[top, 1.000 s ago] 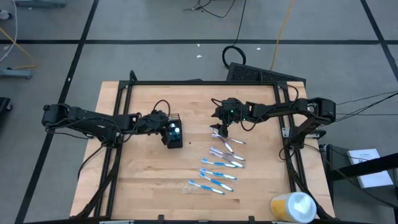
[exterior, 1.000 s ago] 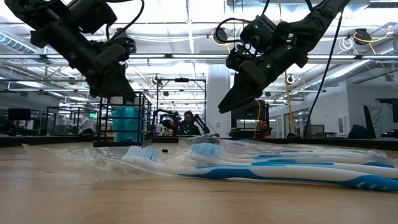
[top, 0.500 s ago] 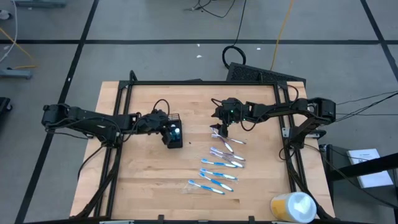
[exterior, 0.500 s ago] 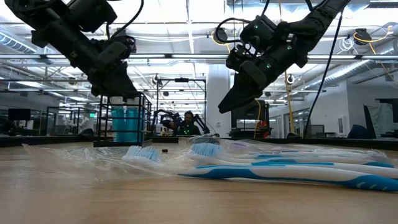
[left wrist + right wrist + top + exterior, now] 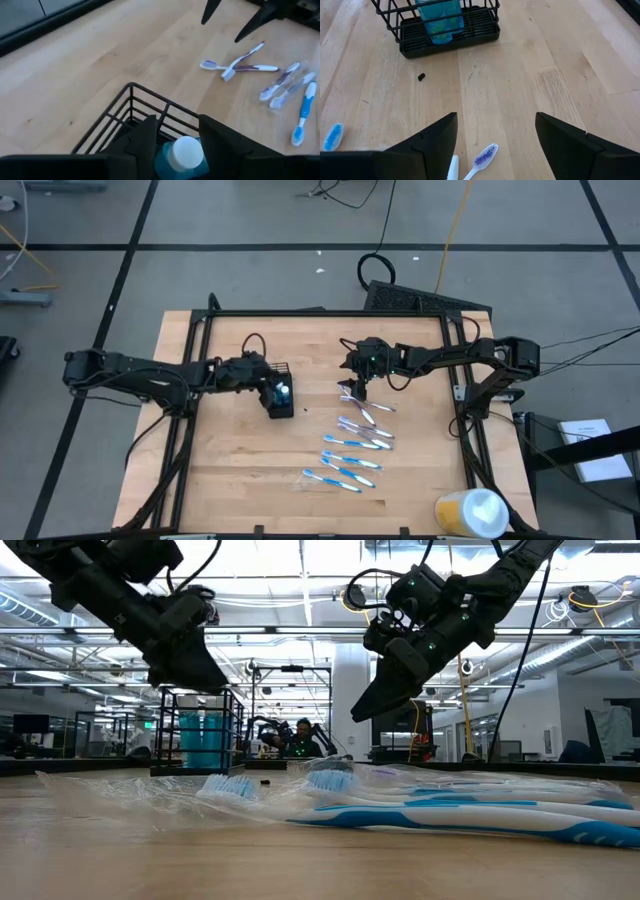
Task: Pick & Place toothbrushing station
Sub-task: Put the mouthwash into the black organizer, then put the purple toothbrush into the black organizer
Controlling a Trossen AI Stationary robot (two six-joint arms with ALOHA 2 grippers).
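The black wire holder (image 5: 281, 396) stands on its base on the wood table (image 5: 230, 470), left of centre, with two blue bottles (image 5: 176, 159) with white caps upright inside it. My left gripper (image 5: 177, 122) hangs open just over the holder's top (image 5: 205, 682), its fingers either side of one cap and above it. Several blue-and-white toothbrushes (image 5: 352, 443) lie flat on the table in clear wrappers (image 5: 430, 802). My right gripper (image 5: 355, 388) hovers open above the farthest brushes (image 5: 485, 155), touching nothing.
A yellow-and-white round container (image 5: 472, 512) sits at the table's near right corner. A small black bit (image 5: 421, 76) lies on the wood between holder and brushes. The black frame rails (image 5: 320, 313) run along the far and side edges. Bare wood spreads at near left.
My left gripper has drawn slightly up from the holder's top. The holder and bottles stand where they were.
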